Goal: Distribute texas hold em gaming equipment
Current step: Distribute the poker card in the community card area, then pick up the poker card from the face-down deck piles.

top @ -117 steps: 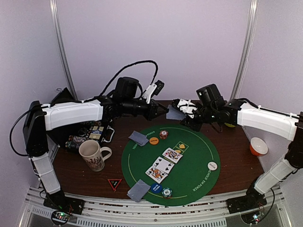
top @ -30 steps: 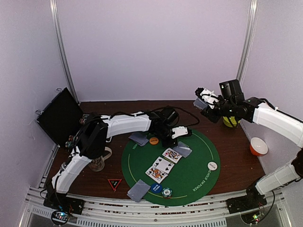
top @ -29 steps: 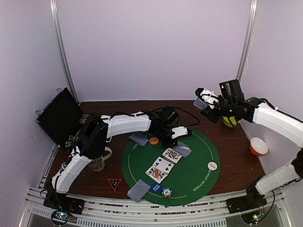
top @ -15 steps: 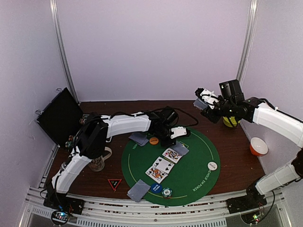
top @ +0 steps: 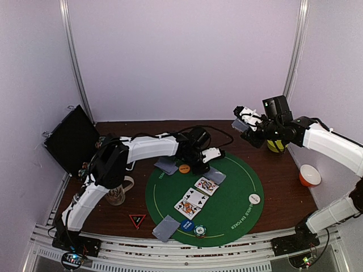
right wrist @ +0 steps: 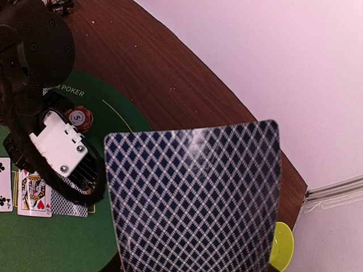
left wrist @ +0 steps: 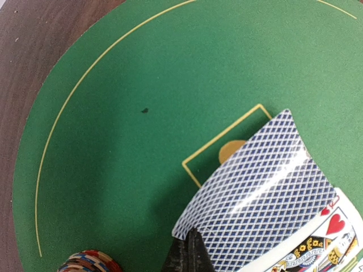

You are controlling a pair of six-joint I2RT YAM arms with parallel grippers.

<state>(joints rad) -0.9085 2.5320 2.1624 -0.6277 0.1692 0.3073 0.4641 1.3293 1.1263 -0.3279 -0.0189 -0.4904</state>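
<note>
My left gripper (top: 210, 169) is low over the green poker mat (top: 238, 198), its fingertips (left wrist: 191, 249) shut on the corner of a bowed playing card (left wrist: 266, 192) with a grey-blue back. That card (top: 215, 177) rests partly on a face-up queen (left wrist: 334, 238). A red-white chip stack (left wrist: 91, 262) sits just beside it. My right gripper (top: 244, 122) hangs high at the back right, shut on a stack of playing cards (right wrist: 195, 198) that hides its fingers. More face-up cards (top: 193, 202), face-down cards (top: 166, 165) (top: 166, 228), a teal chip stack (top: 199, 230) and orange (top: 184, 168), white (top: 254, 198) and blue (top: 186, 225) buttons lie on the mat.
A patterned mug (top: 116, 194) stands at the left, partly behind my left arm. An orange bowl (top: 309, 175) and a yellow bowl (top: 276, 146) sit at the right. A black case (top: 71, 139) leans at the back left. A red triangle marker (top: 137, 220) lies near the front.
My left gripper has drawn back a little to the left, and the grey-backed card has slid with it toward the face-up cards. The right arm has not moved.
</note>
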